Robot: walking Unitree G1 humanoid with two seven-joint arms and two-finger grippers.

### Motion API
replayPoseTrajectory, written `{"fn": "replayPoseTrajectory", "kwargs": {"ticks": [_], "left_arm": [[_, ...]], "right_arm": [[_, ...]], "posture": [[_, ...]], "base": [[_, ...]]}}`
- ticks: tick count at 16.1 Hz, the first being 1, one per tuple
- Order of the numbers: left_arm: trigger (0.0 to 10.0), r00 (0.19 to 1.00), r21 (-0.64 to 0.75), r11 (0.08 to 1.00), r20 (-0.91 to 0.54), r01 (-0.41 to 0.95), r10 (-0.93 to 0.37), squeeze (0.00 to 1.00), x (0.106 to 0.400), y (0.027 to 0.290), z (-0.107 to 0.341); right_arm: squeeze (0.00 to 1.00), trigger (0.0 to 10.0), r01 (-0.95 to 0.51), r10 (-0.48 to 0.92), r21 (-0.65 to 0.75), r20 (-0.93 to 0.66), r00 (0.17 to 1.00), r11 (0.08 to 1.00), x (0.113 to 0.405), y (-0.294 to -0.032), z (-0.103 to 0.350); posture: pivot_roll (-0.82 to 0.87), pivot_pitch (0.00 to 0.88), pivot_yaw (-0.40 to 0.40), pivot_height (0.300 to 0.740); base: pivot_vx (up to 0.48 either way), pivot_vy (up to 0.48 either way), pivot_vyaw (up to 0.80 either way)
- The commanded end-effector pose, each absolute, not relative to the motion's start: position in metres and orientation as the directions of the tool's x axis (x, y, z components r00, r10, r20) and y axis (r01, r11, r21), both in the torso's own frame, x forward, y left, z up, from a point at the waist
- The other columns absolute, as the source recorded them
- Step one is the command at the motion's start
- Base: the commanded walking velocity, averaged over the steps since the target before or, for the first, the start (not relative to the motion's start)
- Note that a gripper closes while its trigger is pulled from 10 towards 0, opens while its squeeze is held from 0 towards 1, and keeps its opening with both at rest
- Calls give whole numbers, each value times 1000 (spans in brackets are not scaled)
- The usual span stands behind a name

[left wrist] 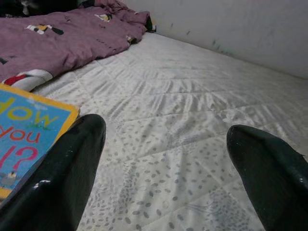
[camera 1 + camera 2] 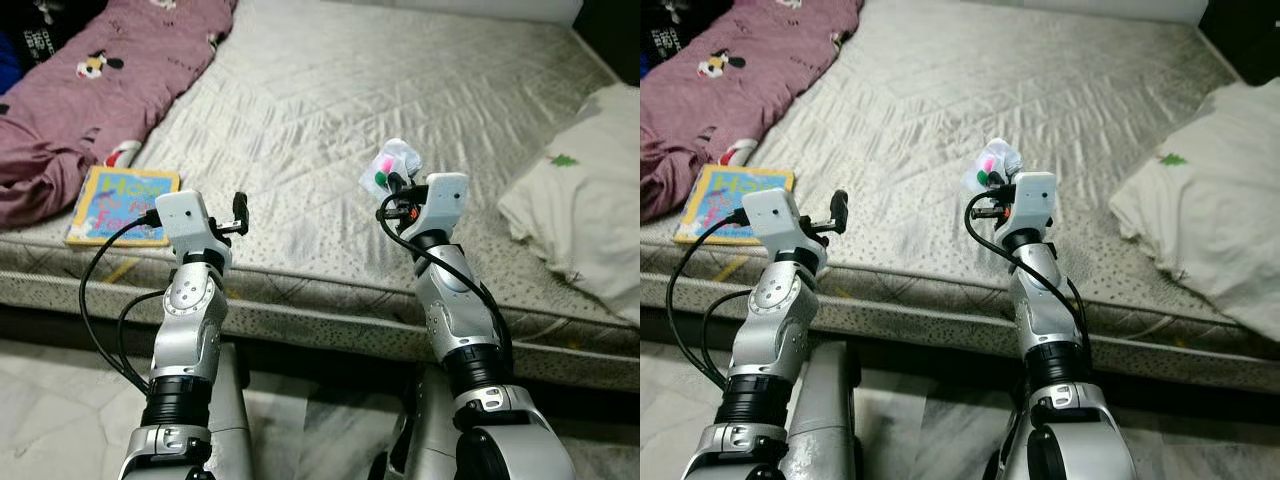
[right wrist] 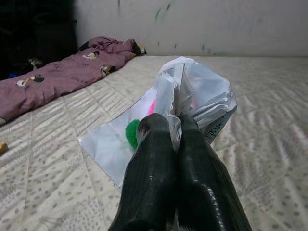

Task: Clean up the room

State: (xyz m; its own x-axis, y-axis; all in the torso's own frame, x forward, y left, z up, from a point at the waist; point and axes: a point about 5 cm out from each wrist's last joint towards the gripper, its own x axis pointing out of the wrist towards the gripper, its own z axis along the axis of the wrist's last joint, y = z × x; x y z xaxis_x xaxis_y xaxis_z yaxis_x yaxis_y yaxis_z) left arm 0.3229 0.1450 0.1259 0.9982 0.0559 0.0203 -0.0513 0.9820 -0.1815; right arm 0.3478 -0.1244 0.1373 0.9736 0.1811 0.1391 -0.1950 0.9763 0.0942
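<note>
right pincer (image 3: 174,129) clamping plastic wrapper (image 3: 192,98)

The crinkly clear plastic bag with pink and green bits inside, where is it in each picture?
Left eye view: the crinkly clear plastic bag sits right of centre, pinched by the right gripper.
Right eye view: the bag sits at centre.
Left wrist view: not in it.
Right wrist view: the bag is at centre, above the shut black fingers.
Shared landmark: the purple patterned blanket on the mattress.

Book (image 2: 122,205) on mattress (image 2: 330,100) (blanket (image 2: 90,80) behind).
</note>
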Motion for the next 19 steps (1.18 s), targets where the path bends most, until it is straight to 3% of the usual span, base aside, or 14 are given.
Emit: {"fn": "replayPoseTrajectory", "kwargs": {"ticks": [1, 15, 19], "left_arm": [[10000, 998, -174, 984, 47, -41, 49, 0, 328, 143, 132], [10000, 998, -182, 983, 60, -12, 23, 0, 334, 137, 130], [10000, 998, -196, 980, 53, -32, 43, 0, 330, 138, 127]], "right_arm": [[0, 10000, -196, 181, 84, 163, 970, 977, 352, -125, 147], [0, 10000, -157, 154, 14, 137, 979, 987, 354, -128, 138], [0, 10000, -143, 147, -43, 104, 984, 989, 354, -128, 133]], "posture": [[36, 0, -40, 573], [48, 0, -50, 696], [64, 0, -70, 700]], "base": [[0, 0, 0], [0, 0, 0], [0, 0, 0]]}}
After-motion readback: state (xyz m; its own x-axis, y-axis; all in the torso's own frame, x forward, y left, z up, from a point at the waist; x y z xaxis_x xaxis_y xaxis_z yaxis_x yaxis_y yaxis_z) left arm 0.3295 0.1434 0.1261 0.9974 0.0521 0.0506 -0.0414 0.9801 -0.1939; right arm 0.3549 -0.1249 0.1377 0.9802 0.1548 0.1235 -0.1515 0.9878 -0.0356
